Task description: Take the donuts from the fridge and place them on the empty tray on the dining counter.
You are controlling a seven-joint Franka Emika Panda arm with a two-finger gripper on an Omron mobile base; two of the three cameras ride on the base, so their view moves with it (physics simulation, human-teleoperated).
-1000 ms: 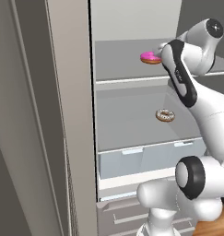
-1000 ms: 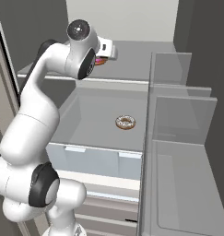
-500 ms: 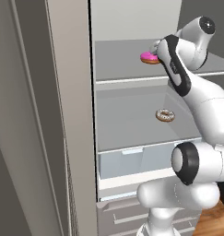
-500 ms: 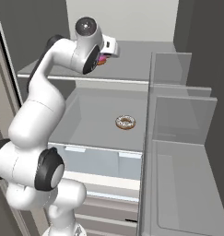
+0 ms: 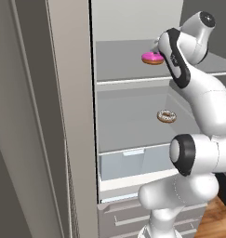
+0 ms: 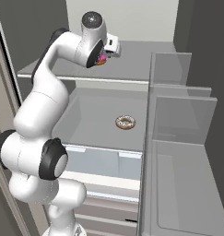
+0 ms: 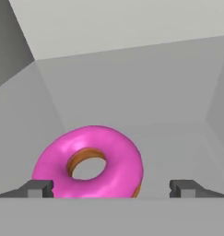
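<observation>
Nearest to us in the left base view stands the fridge [image 5: 72, 116] door edge, a tall light-grey slab with the open compartment just past it. At the bottom of that compartment we see the pale drawer [image 5: 133, 165], and in the right base view the clear door bins [image 6: 178, 138] run along the right side.

Above the drawer, on the middle grey shelf [image 6: 95, 120], lies the brown donut with pale speckled icing [image 6: 125, 122], flat and alone, well apart from the arm; we find it too in the left base view [image 5: 166, 116].

Higher and farther in, on the top shelf [image 5: 119, 65], lies the pink-iced donut [image 5: 152, 58]. Our white arm reaches up to this shelf, and the gripper [image 7: 111, 188] is just above the donut. In the hand view its two dark fingertips [image 7: 38, 188] stand spread wide, as far apart as they go, holding nothing. The pink donut [image 7: 88, 162] sits flat just beyond them, nearer the left tip than the right, its ring hole showing brown dough. Whether the left tip touches the icing we cannot tell.

Behind the donut the grey shelf runs back to the fridge's pale rear wall [image 7: 113, 27].
</observation>
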